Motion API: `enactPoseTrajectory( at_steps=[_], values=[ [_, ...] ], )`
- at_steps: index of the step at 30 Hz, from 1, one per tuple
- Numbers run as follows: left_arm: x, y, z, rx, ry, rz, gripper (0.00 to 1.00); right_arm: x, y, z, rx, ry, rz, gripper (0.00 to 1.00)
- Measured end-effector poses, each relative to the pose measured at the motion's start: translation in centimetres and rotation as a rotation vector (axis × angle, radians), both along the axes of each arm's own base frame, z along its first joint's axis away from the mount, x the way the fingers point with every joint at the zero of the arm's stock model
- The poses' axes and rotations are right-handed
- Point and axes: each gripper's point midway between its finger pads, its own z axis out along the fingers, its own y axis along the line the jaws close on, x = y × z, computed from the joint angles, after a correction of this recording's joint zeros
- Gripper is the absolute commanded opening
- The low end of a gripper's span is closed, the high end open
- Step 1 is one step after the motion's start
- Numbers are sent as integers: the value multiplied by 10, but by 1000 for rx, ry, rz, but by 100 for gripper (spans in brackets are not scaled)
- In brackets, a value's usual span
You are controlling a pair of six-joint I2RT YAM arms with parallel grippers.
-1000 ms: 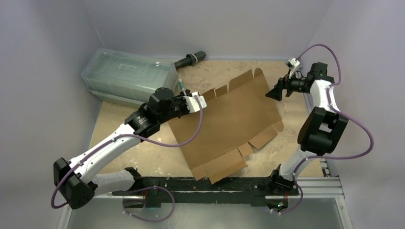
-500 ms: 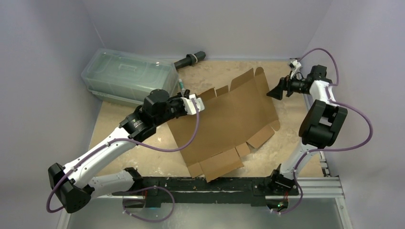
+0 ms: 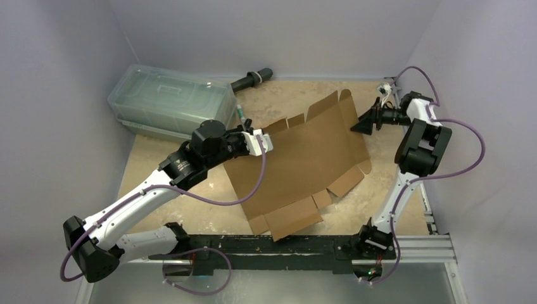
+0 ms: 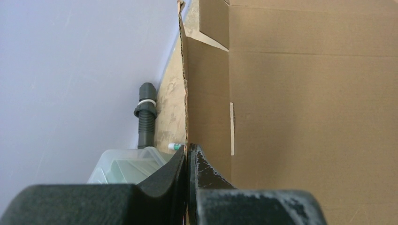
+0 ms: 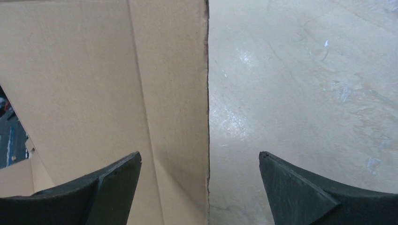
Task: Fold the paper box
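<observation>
Left wrist: plain brown paper box [image 4: 305, 117]

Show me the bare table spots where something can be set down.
Free: the back strip of tan table between the black ribbed cylinder and the flat brown cardboard box sheet; also the near-right corner beside that sheet. Crowded: the left, by the clear greenish plastic container.

Paper box [image 3: 310, 158] plain brown; container [image 3: 168, 101] clear greenish.

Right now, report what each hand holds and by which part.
The left hand pinches the box by its left edge. The right hand, open near the right edge, holds nothing.
</observation>
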Motion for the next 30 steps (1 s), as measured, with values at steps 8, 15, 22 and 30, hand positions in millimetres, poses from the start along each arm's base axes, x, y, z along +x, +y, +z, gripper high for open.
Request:
enactPoseTrajectory(
  at_steps=[8,15,22,30],
  values=[
    [-1,-1,0,4,-6,-4,0,-13,30,-3,36,-6,132,94],
    [0,-2,4,-3,-18,4,0,-25,44,0,49,-13,174,61],
    [6,4,-4,-5,-28,52,0,-36,46,24,46,-65,170,12],
    [10,9,-14,-30,-3,112,0,-50,35,81,-7,-163,125,0]
  ],
)
